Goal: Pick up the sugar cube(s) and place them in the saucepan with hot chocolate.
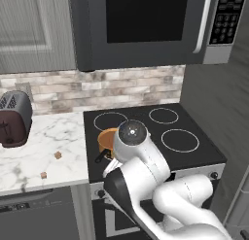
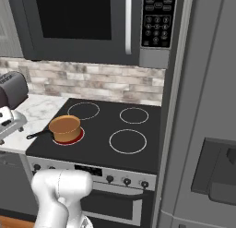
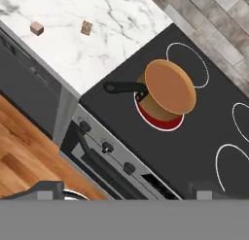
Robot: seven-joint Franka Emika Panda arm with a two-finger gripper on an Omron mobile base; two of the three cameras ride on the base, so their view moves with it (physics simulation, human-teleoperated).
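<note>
Gripper point(image 3: 124, 188), seen from the hand camera: the two dark finger tips stand at opposite ends of the lower edge, jaws spread wide with nothing between them; the hand hangs high above the front of the stove point(image 3: 194, 151), looking down past the knob panel; directly below and ahead lies the saucepan point(image 3: 168, 88), orange-copper, its brownish-orange contents filling it to the brim, seated on a glowing red burner with the short black handle pointing toward the counter; the pan also appears from the right base camera on the front left burner; further out, on the white marble counter point(image 3: 97, 44) beside the stove, lie the two sugar cubes, one point(image 3: 86, 27) nearer the stove and the other point(image 3: 37, 28) close to the counter's front edge, well apart from each other and from the pan; from the left base camera the same cubes appear as small tan specks, with a dark red toaster point(image 1: 14, 118) at the far end of the counter against the brick backsplash; both cubes remain to be collected; judged handling: each cube is very light, rigid and probably crumbly at the corners, so a gentle pinch suffices; the sensible hold is across two opposite flat faces, fingers descending vertically and squared to the cube, since a diagonal pinch would likely spin or flick so small a piece
</note>
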